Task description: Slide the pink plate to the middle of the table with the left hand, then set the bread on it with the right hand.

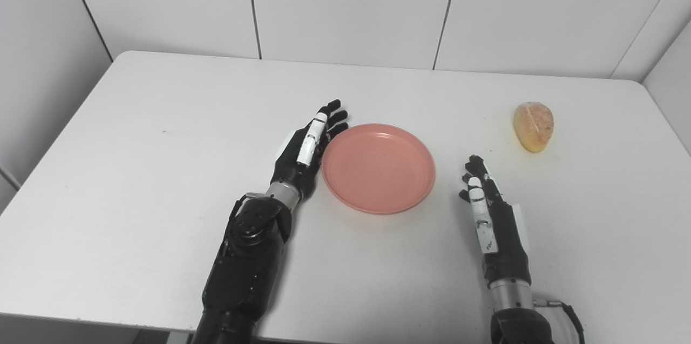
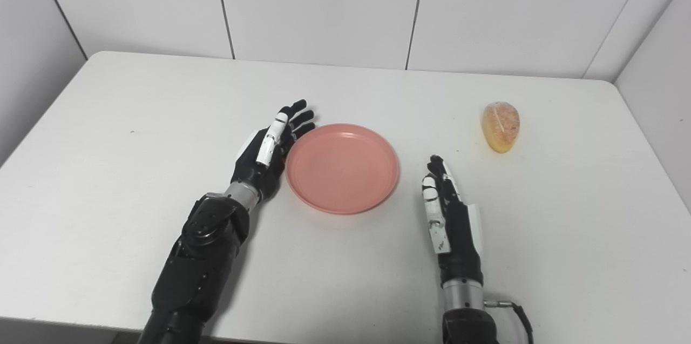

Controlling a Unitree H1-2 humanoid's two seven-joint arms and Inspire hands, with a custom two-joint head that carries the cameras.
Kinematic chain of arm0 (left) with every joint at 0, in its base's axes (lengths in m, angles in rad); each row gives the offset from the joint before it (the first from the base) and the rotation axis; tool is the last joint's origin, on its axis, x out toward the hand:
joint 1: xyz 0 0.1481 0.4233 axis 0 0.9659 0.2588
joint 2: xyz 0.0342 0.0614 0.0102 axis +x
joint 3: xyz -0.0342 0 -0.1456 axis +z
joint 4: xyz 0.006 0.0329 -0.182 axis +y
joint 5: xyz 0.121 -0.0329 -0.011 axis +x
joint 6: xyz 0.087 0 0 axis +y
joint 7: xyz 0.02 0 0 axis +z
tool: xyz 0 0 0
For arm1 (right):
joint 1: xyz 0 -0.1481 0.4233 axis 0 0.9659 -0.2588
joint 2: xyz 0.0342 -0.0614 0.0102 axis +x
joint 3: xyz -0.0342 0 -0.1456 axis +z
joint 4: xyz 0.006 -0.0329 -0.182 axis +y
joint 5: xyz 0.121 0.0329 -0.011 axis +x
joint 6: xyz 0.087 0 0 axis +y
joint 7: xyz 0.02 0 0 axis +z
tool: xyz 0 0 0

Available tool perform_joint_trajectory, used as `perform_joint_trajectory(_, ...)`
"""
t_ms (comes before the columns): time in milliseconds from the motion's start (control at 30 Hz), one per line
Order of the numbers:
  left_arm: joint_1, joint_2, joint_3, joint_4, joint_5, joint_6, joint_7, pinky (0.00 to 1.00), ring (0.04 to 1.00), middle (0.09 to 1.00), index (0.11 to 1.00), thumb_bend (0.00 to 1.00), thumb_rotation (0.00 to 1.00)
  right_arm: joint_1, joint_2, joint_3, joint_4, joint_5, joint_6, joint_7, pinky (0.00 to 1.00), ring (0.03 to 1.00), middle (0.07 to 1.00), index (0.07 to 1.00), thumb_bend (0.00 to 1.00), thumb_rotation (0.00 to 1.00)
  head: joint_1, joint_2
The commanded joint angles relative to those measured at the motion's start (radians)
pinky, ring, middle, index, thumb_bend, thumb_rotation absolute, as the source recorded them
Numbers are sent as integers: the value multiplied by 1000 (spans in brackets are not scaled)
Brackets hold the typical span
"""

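Note:
A round pink plate (image 1: 378, 168) lies near the middle of the white table (image 1: 162, 171), with nothing on it. My left hand (image 1: 306, 150) rests open, fingers straight, right against the plate's left rim. A small golden bread roll (image 1: 533, 126) lies at the right, well beyond the plate. My right hand (image 1: 486, 209) is open, edge-on to the table, a short way right of the plate and nearer to me than the bread. It touches neither.
White panelled walls close the table in at the back and on both sides. The table's near edge runs under both forearms.

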Motion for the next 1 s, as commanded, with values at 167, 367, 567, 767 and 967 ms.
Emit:
perform_joint_trajectory(167, 10, -12, 2, -23, -12, 42, -23, 916, 911, 917, 907, 332, 1000, -37, -14, 19, -71, -39, 37, 12, 835, 885, 904, 905, 250, 1000, -58, -11)
perform_joint_trajectory(367, 8, -3, 2, 14, -5, 8, -42, 915, 915, 921, 910, 347, 1000, -59, -46, 34, -98, -165, -9, -32, 800, 867, 875, 879, 352, 1000, -109, -62)
perform_joint_trajectory(567, 6, 2, 11, 51, -10, -32, -62, 924, 918, 922, 911, 328, 1000, -104, -82, 26, -136, -264, -8, -55, 809, 869, 872, 865, 376, 1000, -157, -111)
perform_joint_trajectory(767, 3, 5, 18, 85, 0, -61, -73, 915, 913, 919, 907, 331, 1000, -158, -106, 8, -144, -317, 1, -72, 820, 857, 861, 858, 409, 1000, -183, -131)
perform_joint_trajectory(967, -2, 7, 20, 103, 0, -73, -78, 919, 911, 918, 906, 329, 1000, -212, -136, -8, -153, -417, 42, -80, 795, 856, 868, 864, 442, 975, -201, -142)
